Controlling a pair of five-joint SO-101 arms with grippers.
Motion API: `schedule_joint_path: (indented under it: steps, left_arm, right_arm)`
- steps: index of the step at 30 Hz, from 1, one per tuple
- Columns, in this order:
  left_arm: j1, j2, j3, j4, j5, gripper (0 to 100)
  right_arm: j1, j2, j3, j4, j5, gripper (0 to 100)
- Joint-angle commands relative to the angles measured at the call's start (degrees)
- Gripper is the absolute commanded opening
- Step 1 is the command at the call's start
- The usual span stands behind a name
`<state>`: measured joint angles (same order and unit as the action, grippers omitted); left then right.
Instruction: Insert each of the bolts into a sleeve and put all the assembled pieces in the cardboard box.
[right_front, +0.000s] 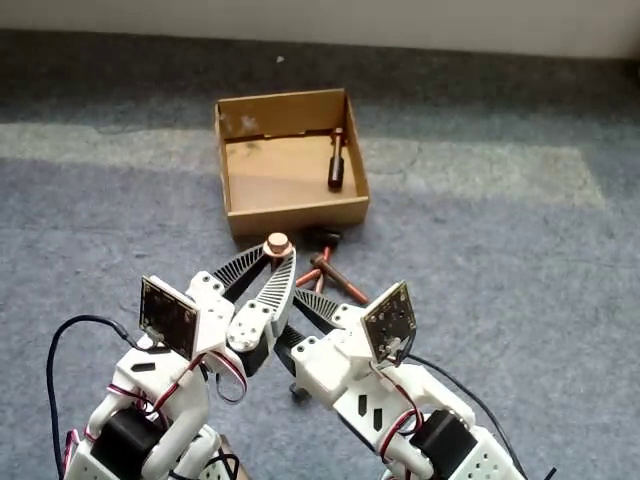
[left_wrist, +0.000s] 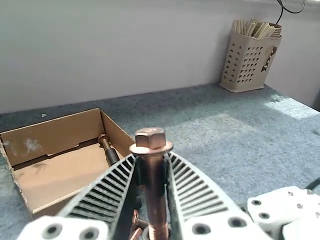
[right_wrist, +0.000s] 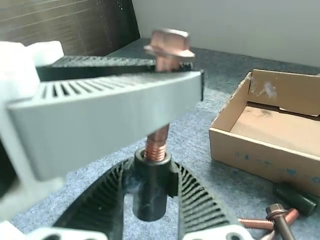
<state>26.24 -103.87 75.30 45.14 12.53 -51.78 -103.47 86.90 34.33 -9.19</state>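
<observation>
Right wrist view: right gripper pinches the sleeve, left gripper pinches the bolt, its tip in the sleeve.

No text, number or sign can be read anywhere. The open brown cardboard box carries a short row of faint blue printed marks on the outer wall facing the arms, too blurred to make out. Pale scuffs on its far inner wall show no lettering.
</observation>
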Motion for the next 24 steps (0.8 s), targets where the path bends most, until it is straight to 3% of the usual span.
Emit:
schedule_joint_path:
  steps: [1,6,8,14,18,24]
  left_arm:
    - [0.0,-0.5,-2.2,2.4,-0.8,1]
    - [0.0,-0.5,-3.9,5.4,-5.3,3]
    - [0.0,-0.5,-5.9,8.0,-8.4,8]
    - [0.0,-0.2,-10.2,21.1,-8.3,22]
    - [-0.7,-0.2,-10.2,23.0,-8.4,24]
    - [-8.4,-0.2,-13.2,23.1,-11.4,23]
  right_arm:
    - [1.7,-1.5,-4.4,-1.7,-0.4,0.5]
    - [4.3,-1.6,-4.4,-1.7,-0.4,0.5]
    - [6.1,-1.6,-4.4,-1.7,-0.4,0.5]
    - [6.6,-1.6,-4.3,-1.7,-0.6,0.5]
    - [6.6,-1.6,-3.9,-1.7,-0.6,0.5]
    - [7.0,-1.6,-3.7,-1.7,-0.5,0.5]
